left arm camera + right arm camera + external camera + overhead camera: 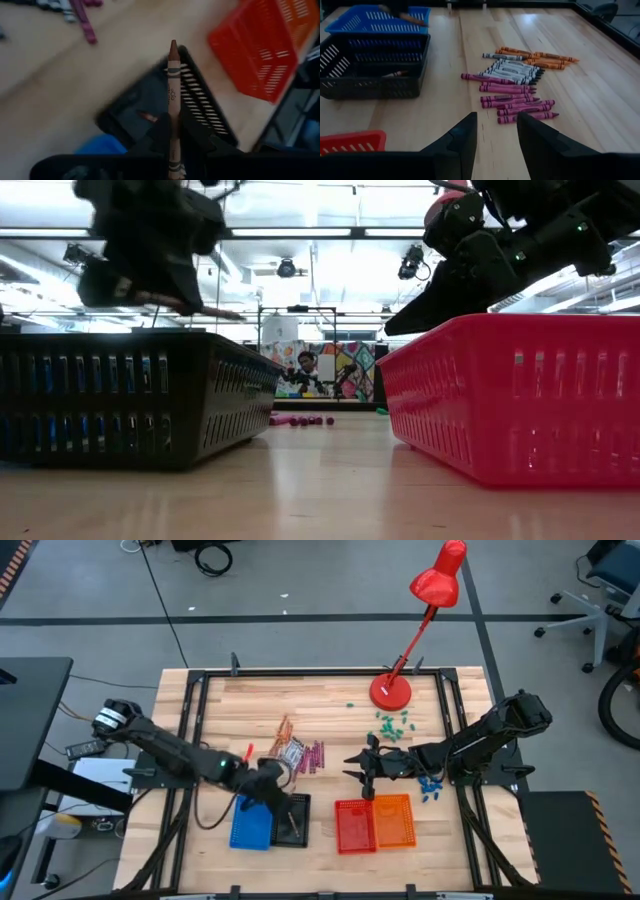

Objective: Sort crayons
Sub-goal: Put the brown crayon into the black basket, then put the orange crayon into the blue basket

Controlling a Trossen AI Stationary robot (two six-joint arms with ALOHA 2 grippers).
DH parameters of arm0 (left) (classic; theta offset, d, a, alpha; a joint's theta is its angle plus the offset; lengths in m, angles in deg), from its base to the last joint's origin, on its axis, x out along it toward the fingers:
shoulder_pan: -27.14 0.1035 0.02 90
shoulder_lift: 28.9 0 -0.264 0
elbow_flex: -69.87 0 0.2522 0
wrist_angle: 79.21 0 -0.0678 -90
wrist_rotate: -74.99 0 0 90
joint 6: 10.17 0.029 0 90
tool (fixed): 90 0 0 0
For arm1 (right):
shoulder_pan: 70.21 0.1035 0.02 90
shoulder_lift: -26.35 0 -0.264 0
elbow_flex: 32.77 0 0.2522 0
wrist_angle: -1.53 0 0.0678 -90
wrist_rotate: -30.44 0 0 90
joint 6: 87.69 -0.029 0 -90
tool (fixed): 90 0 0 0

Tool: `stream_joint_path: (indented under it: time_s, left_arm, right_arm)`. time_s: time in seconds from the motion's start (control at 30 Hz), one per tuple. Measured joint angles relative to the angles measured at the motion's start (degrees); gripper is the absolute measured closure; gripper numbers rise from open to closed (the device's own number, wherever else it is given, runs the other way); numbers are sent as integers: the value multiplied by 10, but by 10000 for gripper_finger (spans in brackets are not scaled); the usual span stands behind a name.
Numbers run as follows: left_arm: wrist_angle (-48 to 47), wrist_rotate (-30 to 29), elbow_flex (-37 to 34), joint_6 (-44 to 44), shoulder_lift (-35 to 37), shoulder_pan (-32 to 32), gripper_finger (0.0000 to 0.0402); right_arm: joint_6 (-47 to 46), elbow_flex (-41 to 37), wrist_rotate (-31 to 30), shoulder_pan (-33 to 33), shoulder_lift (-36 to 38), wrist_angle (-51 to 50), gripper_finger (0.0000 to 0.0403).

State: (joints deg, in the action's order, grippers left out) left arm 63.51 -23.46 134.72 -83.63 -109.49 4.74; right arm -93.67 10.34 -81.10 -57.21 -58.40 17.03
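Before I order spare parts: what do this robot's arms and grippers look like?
Both arms are dark, jointed and slender, mounted at the table's side edges. The left arm has a pale ring at its base and a small green light. The left gripper and right gripper each have two flat black fingers.

Lab: framed workbench (pixel 320 690), robot arms

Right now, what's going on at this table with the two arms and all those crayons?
The robot is sorting crayons into baskets. The left claw is shut on a brown crayon above the black basket, where one crayon already lies. The right claw hangs open near the pile of purple, white and orange crayons on the table.
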Motion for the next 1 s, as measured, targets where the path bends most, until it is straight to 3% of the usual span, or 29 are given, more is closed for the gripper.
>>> stream_joint_path:
  time_s: [0.4, 0.67, 1.0]
  left_arm:
    - [89, -42, 1, -158, -90, -81, 367]
    - [32, -57, 46, -169, -118, -88, 363]
    - [27, -43, 52, -132, -117, -90, 270]
  right_arm:
    - [-2, 0, 6, 3, 0, 38, 259]
    - [0, 0, 6, 16, 0, 56, 259]
    - [0, 0, 6, 17, 0, 55, 259]
